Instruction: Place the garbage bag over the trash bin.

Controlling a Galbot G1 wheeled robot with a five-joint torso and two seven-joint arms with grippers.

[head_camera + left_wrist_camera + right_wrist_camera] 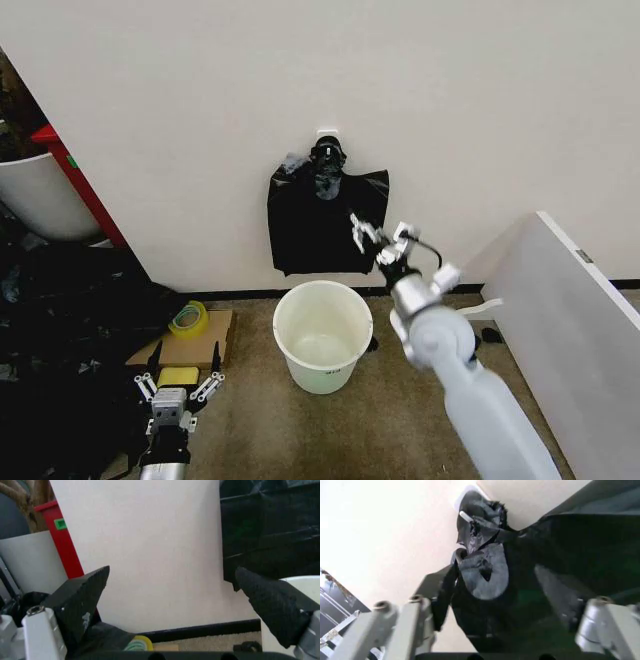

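A flat black bundle of bags (325,225) hangs knotted from a hook on the wall; it also shows in the right wrist view (530,592) and the left wrist view (270,528). The garbage bag itself is in that bundle. The trash bin (300,365), a round white bucket, stands on the floor right under the bundle, its rim (302,580) at the edge of the left wrist view. My right gripper (378,238) (505,630) is open, raised at the bundle's lower right corner, holding nothing. My left gripper (182,378) (175,588) stays low to the bin's left, open.
A cardboard sheet (200,345) with a yellow-green tape roll (187,318) lies left of the bin. A heap of rumpled black plastic (60,330) and a white tub with a red edge (40,190) fill the left. A white panel (570,320) leans at the right.
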